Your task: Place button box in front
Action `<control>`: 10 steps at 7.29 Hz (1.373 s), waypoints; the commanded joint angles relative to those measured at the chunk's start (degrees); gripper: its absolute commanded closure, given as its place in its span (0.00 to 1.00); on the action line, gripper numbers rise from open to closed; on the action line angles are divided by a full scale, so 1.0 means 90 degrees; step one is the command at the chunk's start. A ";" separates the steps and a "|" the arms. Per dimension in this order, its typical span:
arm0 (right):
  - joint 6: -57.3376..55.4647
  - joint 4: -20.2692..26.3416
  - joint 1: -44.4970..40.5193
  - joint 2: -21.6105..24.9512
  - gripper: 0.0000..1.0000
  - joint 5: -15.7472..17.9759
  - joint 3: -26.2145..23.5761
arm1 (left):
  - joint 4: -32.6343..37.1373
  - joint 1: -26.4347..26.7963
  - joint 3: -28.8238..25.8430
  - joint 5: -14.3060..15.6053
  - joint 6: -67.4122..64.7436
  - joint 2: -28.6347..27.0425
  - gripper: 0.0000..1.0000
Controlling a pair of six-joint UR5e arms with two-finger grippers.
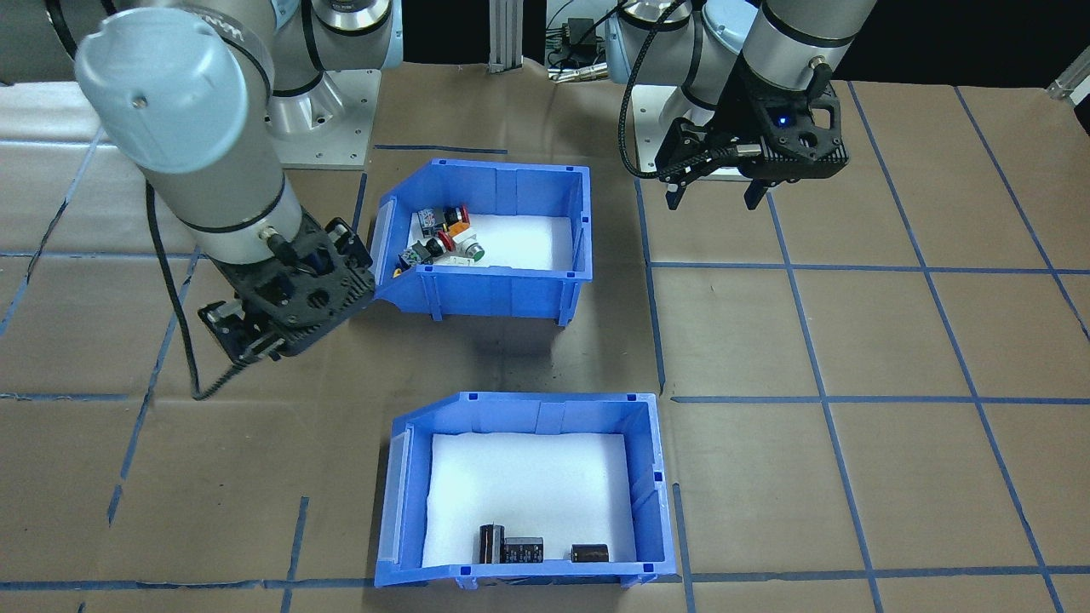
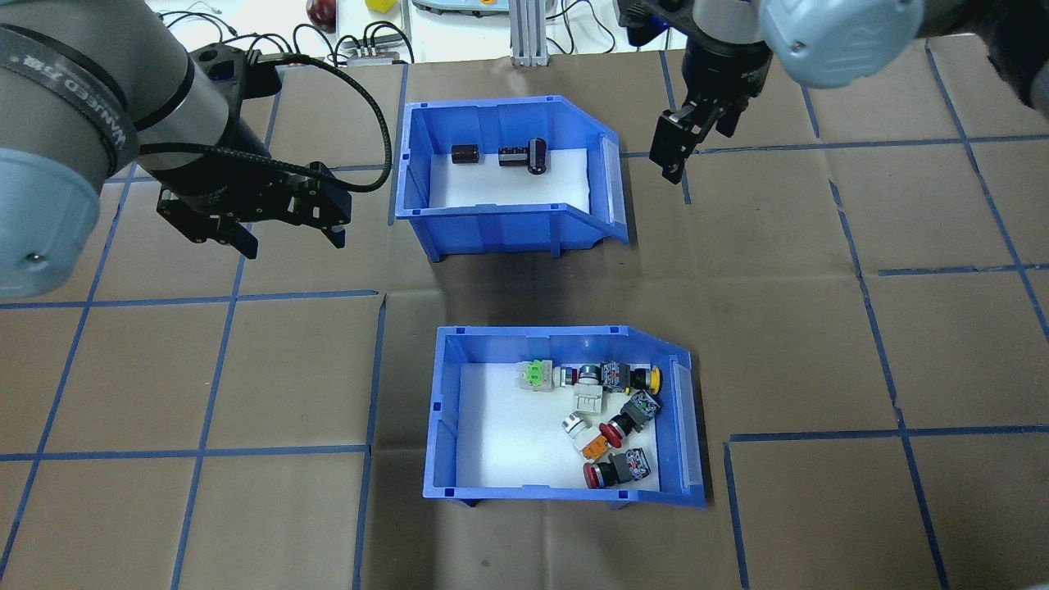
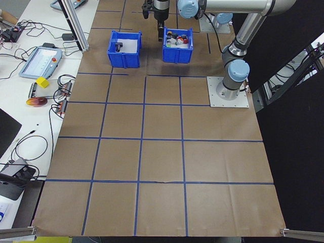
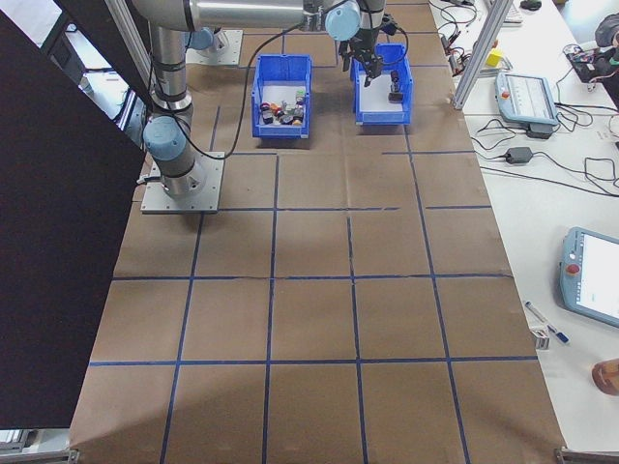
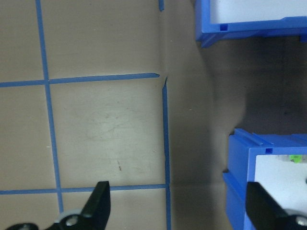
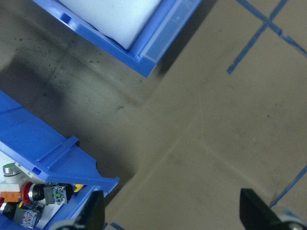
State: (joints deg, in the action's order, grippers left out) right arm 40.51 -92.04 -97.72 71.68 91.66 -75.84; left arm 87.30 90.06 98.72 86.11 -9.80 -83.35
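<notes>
The button box (image 2: 524,492) is a blue bin with a white liner and coloured push-buttons piled at its sloped end. It stands on the robot's side of the table, also seen in the front-facing view as the button box (image 1: 502,294). My right gripper (image 2: 672,164) hangs open off the sloped ends of the two bins; its wrist view shows a corner of the button box (image 6: 43,143) at the lower left. My left gripper (image 2: 291,242) is open and empty over bare paper on the bins' other side, with the button box (image 5: 240,167) at that wrist view's right edge.
A second blue bin (image 2: 500,229) holding black cylindrical parts stands on the far side, a gap of brown paper between the two bins. Blue tape lines (image 2: 205,451) grid the table. Cables and devices lie past the far edge.
</notes>
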 commanded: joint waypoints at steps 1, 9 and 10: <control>0.1440 0.0071 -0.0740 -0.1046 0.00 0.0254 0.1389 | 0.0328 0.0071 0.0581 -0.0085 -0.2951 0.0469 0.03; 0.2412 0.0168 -0.2003 -0.2621 0.00 0.0245 0.2362 | -0.2403 0.3369 0.3284 -0.0124 -1.2193 0.0883 0.01; 0.2374 0.0168 -0.2023 -0.2710 0.00 0.0235 0.2362 | -0.3043 0.3517 0.3570 -0.0114 -1.2483 0.0776 0.01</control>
State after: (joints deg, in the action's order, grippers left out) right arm 61.61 -90.53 -115.65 48.68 93.86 -54.55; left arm 68.94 119.02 126.75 85.16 -116.02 -75.31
